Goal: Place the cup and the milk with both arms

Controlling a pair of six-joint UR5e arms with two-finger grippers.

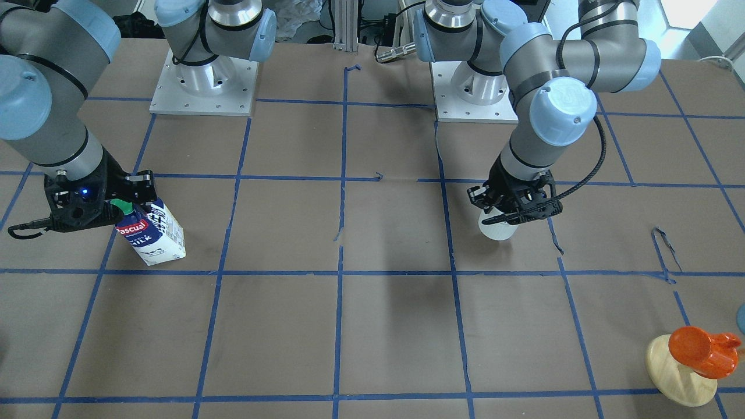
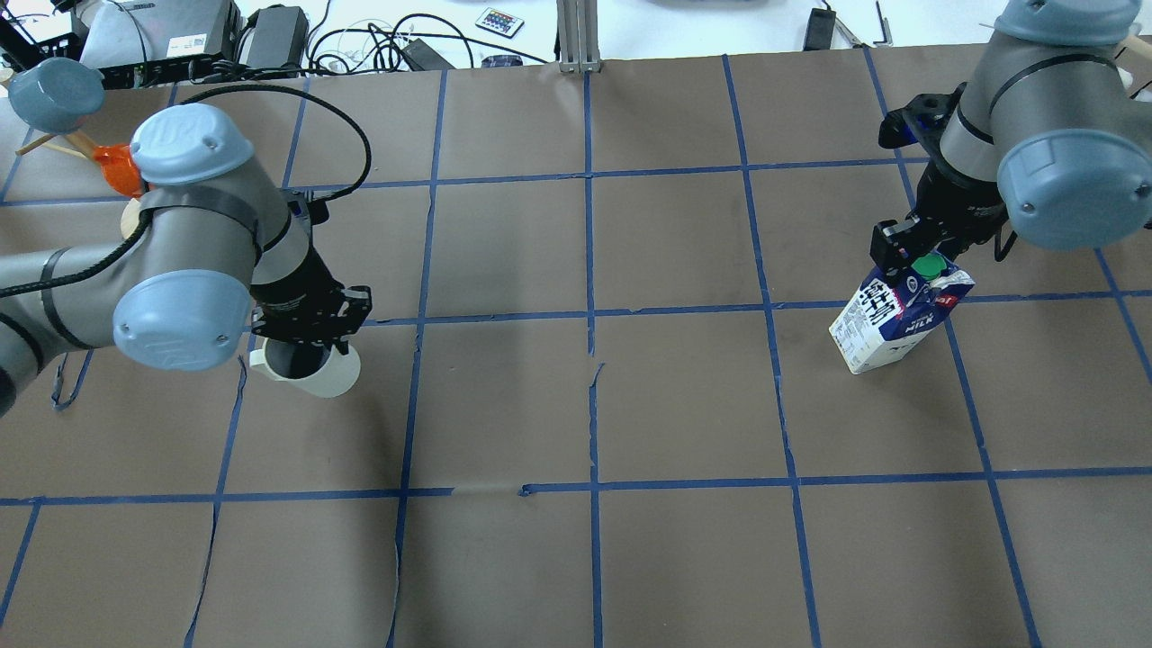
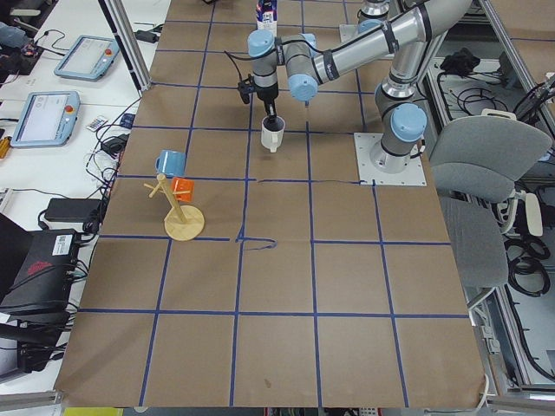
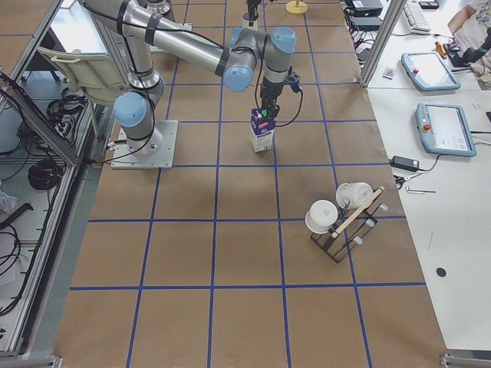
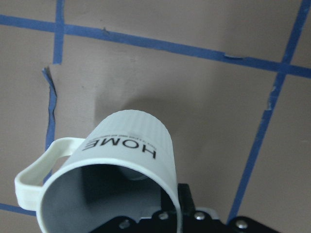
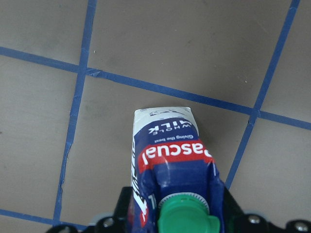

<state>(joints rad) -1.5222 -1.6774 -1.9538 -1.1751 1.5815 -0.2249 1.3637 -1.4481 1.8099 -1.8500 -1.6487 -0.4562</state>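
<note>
The white "HOME" cup (image 2: pixel 315 373) hangs from my left gripper (image 2: pixel 306 331), which is shut on its rim, at the table's left side. It also shows in the front view (image 1: pixel 497 230), under the left gripper (image 1: pixel 512 208), and in the left wrist view (image 5: pixel 124 165), handle to that view's left. The blue and white milk carton (image 2: pixel 886 324) with a green cap has its top between the fingers of my right gripper (image 2: pixel 918 256), which is closing on it. The carton (image 1: pixel 154 235) is upright. I cannot tell whether it touches the table; the cup does not.
A wooden mug tree (image 1: pixel 681 372) with an orange cup (image 1: pixel 701 349) stands at the far left corner, and shows behind my left arm (image 2: pixel 117 166). A black rack with white cups (image 4: pixel 341 218) stands at the right end. Blue tape lines cross the brown paper table (image 2: pixel 594 405).
</note>
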